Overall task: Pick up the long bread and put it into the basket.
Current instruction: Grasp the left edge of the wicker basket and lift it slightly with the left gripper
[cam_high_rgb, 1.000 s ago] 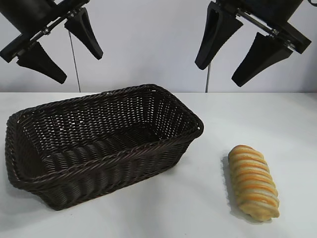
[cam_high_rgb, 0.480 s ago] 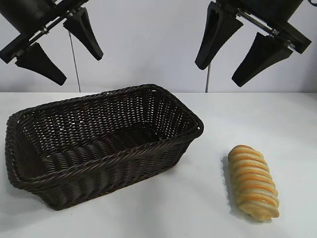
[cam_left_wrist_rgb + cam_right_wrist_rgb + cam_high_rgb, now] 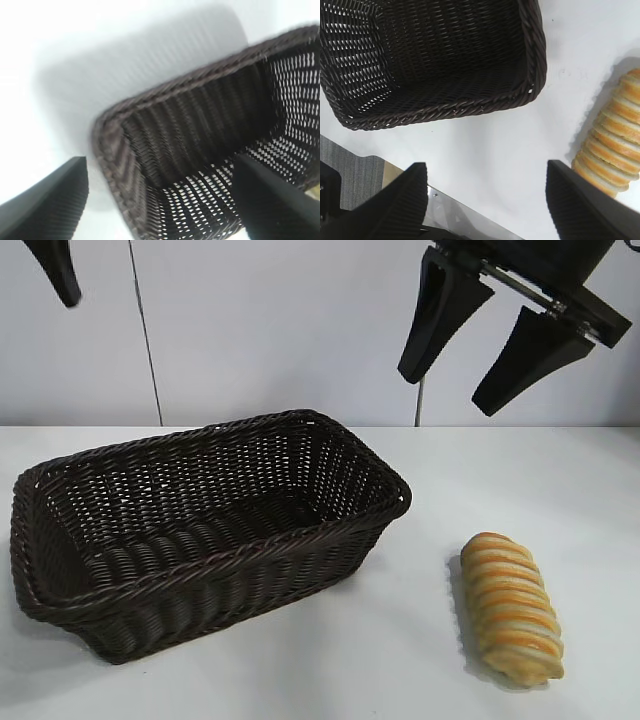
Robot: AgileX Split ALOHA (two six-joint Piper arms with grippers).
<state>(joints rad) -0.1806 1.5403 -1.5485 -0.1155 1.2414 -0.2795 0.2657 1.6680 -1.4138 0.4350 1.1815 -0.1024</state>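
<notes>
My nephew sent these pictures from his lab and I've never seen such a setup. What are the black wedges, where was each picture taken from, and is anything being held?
The black wedges are the jaws of two robot arms. One camera faces the table: the right gripper hangs high with jaws open, and the left gripper shows there only at the upper corner. The other two pictures come from cameras on each wrist, looking down between the jaws. On the white table stand a dark wicker basket, with nothing in it, and a striped long bread beside it. Nothing is held.
</notes>
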